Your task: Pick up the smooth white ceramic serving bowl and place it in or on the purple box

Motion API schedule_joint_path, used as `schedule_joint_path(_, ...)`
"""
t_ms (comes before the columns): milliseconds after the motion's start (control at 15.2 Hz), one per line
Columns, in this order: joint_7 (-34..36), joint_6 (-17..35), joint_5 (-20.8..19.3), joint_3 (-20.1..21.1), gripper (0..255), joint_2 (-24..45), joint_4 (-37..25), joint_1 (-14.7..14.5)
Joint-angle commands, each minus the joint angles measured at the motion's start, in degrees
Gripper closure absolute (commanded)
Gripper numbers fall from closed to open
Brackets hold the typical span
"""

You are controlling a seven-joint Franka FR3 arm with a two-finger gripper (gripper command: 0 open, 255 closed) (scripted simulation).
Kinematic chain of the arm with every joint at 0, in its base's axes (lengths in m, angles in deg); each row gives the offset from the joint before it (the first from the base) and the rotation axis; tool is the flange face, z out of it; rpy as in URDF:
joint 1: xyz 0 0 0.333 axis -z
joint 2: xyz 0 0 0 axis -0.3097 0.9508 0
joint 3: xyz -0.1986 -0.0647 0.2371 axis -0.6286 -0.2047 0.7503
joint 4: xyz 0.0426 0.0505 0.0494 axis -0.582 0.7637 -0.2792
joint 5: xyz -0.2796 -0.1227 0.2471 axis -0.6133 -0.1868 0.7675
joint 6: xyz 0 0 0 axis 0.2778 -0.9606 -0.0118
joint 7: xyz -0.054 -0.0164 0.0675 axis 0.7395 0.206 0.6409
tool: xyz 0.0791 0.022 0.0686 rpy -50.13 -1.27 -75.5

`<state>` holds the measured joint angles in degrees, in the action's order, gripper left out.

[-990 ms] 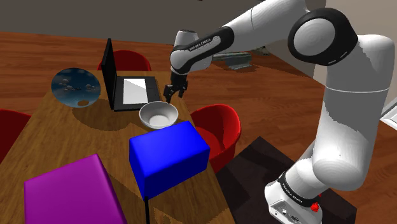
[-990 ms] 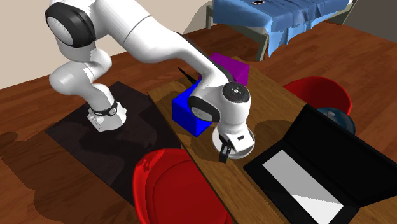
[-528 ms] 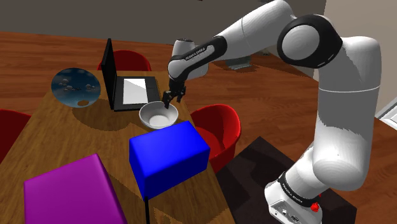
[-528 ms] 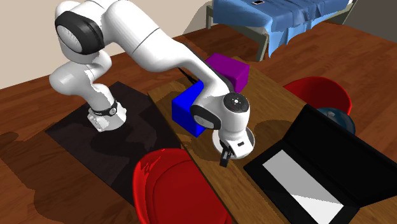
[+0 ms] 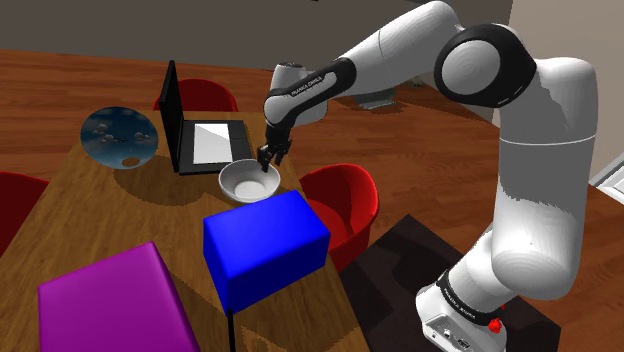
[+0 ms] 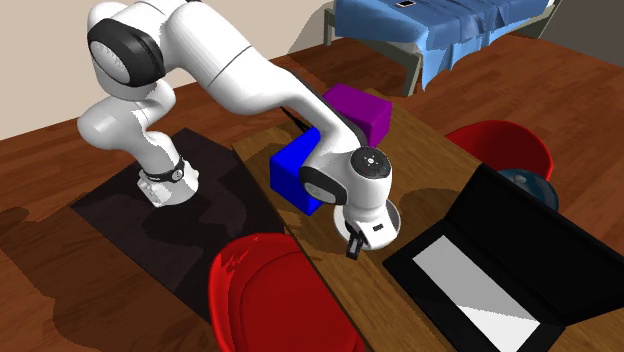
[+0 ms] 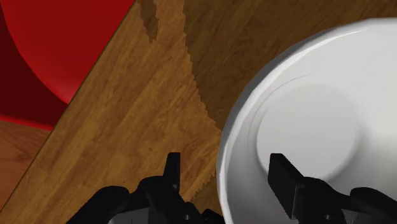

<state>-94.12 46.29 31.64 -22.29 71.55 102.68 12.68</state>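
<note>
A smooth white bowl (image 5: pixel 245 182) (image 7: pixel 312 127) stands upright on the wooden table (image 5: pixel 100 220), between the laptop and the blue box. My black gripper (image 5: pixel 266 160) (image 6: pixel 355 243) (image 7: pixel 226 175) is down at the bowl's rim on the side toward the red chair. It is open: one finger (image 7: pixel 172 168) hangs outside the rim over the wood and the other finger (image 7: pixel 283 178) is inside the bowl, neither pressing the wall. In the second exterior view the hand covers most of the bowl (image 6: pixel 393 222). The purple box (image 5: pixel 105 305) (image 6: pixel 362 110) lies at the table's other end, past the blue box.
A blue box (image 5: pixel 265 245) (image 6: pixel 292 172) stands between the bowl and the purple box. An open black laptop (image 5: pixel 200 135) (image 6: pixel 500 260) sits just beyond the bowl, with a round blue patterned plate (image 5: pixel 118 137) behind it. A red chair (image 5: pixel 343 200) (image 6: pixel 275 300) is tucked at the table edge near the gripper.
The gripper has come down from above the bowl's edge to straddle its rim; in the last half second it sank only slightly. The bowl has not moved.
</note>
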Motion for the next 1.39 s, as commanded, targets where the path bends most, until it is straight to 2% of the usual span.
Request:
schedule_joint_path(0, 0.00, 0.00, 0.00, 0.00, 255, 0.00, 0.00, 0.00)
schedule_joint_path(528, 0.00, 0.01, 0.00, 0.00, 255, 0.00, 0.00, 0.00)
schedule_joint_path(1320, 0.58, -7.02, -0.19, -0.06, 255, -5.51, -1.53, 0.04)
